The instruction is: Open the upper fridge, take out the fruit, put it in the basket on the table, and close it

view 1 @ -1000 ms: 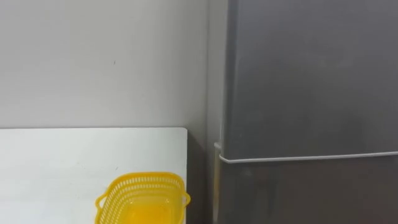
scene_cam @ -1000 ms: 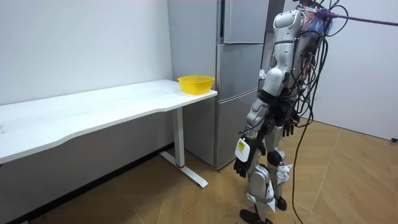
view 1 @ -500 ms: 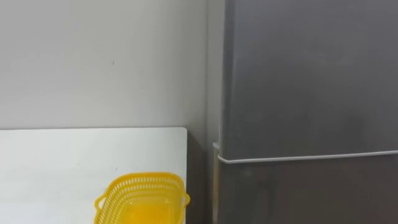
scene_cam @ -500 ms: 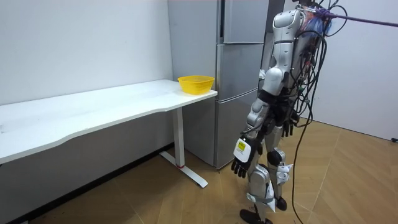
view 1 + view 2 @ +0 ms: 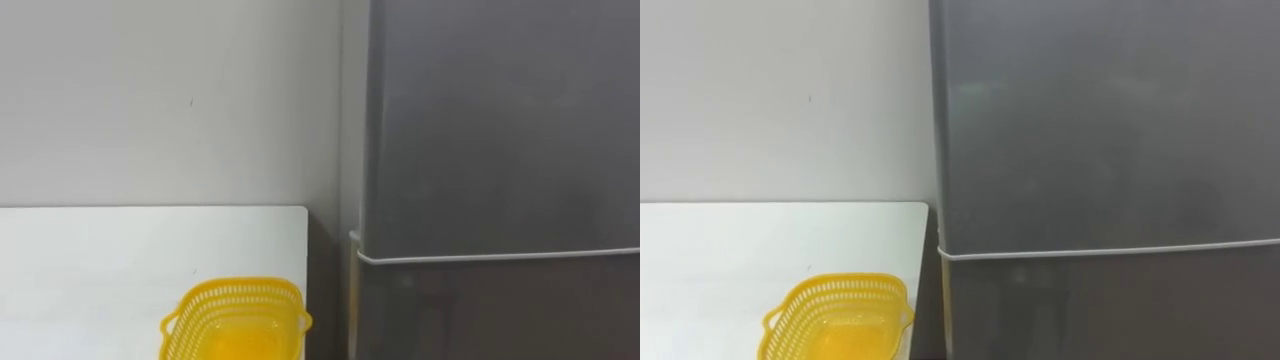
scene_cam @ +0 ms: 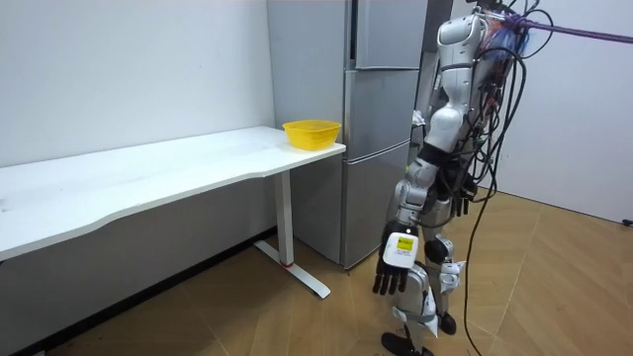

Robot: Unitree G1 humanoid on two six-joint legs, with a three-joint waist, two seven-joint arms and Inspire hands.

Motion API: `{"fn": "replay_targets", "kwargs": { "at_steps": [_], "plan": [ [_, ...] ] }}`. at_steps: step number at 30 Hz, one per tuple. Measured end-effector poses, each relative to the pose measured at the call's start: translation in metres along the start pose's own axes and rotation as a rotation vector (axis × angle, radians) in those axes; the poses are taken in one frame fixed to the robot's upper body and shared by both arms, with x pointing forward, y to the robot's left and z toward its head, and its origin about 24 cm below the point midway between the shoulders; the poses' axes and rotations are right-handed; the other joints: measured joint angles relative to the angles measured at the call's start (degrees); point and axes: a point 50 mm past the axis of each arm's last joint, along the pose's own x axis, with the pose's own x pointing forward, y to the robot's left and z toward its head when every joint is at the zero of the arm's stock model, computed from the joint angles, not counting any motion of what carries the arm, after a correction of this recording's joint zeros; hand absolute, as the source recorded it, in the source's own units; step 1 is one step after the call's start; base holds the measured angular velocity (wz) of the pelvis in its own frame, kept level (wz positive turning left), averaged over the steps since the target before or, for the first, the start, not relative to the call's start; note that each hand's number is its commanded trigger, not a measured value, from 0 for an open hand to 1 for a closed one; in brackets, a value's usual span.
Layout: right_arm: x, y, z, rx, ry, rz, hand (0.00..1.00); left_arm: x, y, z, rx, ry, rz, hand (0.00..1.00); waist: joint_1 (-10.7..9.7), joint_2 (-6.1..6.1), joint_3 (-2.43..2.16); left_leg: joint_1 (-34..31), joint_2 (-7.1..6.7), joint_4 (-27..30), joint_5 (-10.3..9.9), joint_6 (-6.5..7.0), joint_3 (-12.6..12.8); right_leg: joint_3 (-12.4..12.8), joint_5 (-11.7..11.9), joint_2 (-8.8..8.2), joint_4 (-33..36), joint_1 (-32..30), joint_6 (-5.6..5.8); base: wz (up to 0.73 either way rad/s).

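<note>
Robot stood facing grey fridge (image 5: pixel 500 150), upper door (image 5: pixel 500 110) shut, filling eye view from 12 to 4 o'clock. Yellow mesh basket (image 5: pixel 237 320) at 7 o'clock sat on white table (image 5: pixel 100 260) near the fridge-side edge. Left hand (image 6: pixel 393 280) hung low, fingers loosely spread, holding nothing. Right hand (image 6: pixel 458 205) by hip, open

1 gray fridge (image 5: pixel 500 130), w/ 2 door panels in the eye views & 1 seam (image 5: pixel 500 256) btwn them. 1 yellow basket (image 5: pixel 240 318). 1 white table (image 5: pixel 100 260).
</note>
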Motion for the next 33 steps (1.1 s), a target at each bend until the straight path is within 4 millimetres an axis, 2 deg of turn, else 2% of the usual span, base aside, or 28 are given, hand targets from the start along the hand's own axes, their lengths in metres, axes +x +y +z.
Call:
{"fn": "replay_targets", "kwargs": {
  "at_steps": [4, 7, 11, 13, 17, 20, 22, 25, 27, 29, 33],
  "plan": [
    [0.000, -0.001, 0.001, 0.007, -0.004, -0.006, 0.00, -0.001, -0.004, 0.013, -0.312, -0.005, 0.014, 0.00, 0.8, 0.24, -0.11, 0.1, 0.01, -0.1, 0.0, 0.00, 0.1, 0.1, 0.1, 0.26, 0.1, 0.0, -0.06, 0.00],
    [-0.001, -0.004, 0.005, 0.005, -0.030, -0.025, 0.00, -0.004, -0.007, 0.022, -0.474, 0.003, 0.013, 0.00, 0.9, 0.47, -0.13, 0.1, -0.01, -0.1, 0.0, 0.00, 0.3, 0.1, 0.1, 0.32, 0.6, -0.1, -0.07, 0.00],
    [-0.002, -0.008, 0.007, -0.010, -0.055, -0.045, 0.00, -0.007, -0.008, 0.037, -0.584, -0.037, 0.035, 0.00, 1.9, 0.59, -0.15, 0.1, 0.01, -0.2, 0.0, 0.00, 0.2, 0.3, 0.1, 0.38, 0.6, -0.4, -0.07, -0.03],
    [-0.003, -0.015, 0.010, 0.011, -0.078, -0.067, 0.00, -0.012, -0.008, 0.055, -0.639, -0.099, 0.064, 0.00, 2.5, 1.13, -0.50, -0.5, -0.01, -0.2, 0.0, 0.00, 0.0, 0.2, 0.1, 0.34, 0.7, -1.3, -0.18, -0.05],
    [-0.004, -0.020, 0.011, 0.026, -0.107, -0.106, 0.00, -0.022, 0.000, 0.079, -0.704, -0.218, 0.139, 0.00, 2.8, 1.19, -0.60, -0.6, 0.00, -0.1, 0.0, 0.00, -0.1, 0.1, 0.1, 0.36, 0.7, -1.4, -0.19, 0.00],
    [-0.005, -0.020, 0.013, 0.012, -0.138, -0.118, 0.00, -0.039, -0.004, 0.106, -0.676, -0.368, 0.176, 0.00, 3.5, 1.31, -0.68, -1.1, -0.10, 0.1, 0.0, 0.00, -0.7, -0.1, 0.2, 0.34, 0.8, -1.8, -0.21, 0.03],
    [-0.005, -0.022, 0.015, 0.011, -0.154, -0.129, 0.00, -0.056, -0.006, 0.128, -0.640, -0.528, 0.226, 0.00, 3.8, 1.55, -0.82, -1.1, -0.17, 0.2, 0.0, 0.01, -1.1, 0.0, 0.2, 0.35, 0.8, -1.9, -0.21, 0.00],
    [-0.006, -0.023, 0.017, 0.009, -0.175, -0.136, 0.00, -0.073, -0.005, 0.146, -0.615, -0.681, 0.268, 0.00, 3.9, 1.79, -0.83, -1.1, -0.19, 0.1, 0.0, 0.01, -1.1, 0.1, 0.2, 0.37, 0.8, -1.9, -0.21, -0.01],
    [-0.006, -0.023, 0.016, 0.014, -0.180, -0.138, 0.00, -0.098, -0.007, 0.166, -0.649, -0.816, 0.265, 0.00, 3.6, 1.82, -0.83, -1.1, -0.37, 0.1, 0.0, 0.02, -2.1, 0.0, 0.1, 0.36, 0.7, -1.6, -0.21, 0.07],
    [-0.006, -0.022, 0.015, 0.018, -0.180, -0.137, 0.00, -0.114, -0.007, 0.179, -0.655, -0.920, 0.265, 0.00, 3.6, 2.01, -0.82, -1.0, -0.57, 0.0, 0.0, 0.02, -3.3, -0.1, 0.1, 0.40, 0.6, -1.1, -0.20, 0.06],
    [-0.005, -0.023, 0.015, 0.023, -0.178, -0.134, 0.00, -0.167, -0.008, 0.205, -0.757, -1.153, 0.163, 0.00, 3.6, 1.96, -0.77, -0.9, -0.83, 0.0, 0.0, 0.04, -4.7, -0.4, 0.1, 0.29, 0.5, -1.1, -0.15, 0.00]
  ]
}}
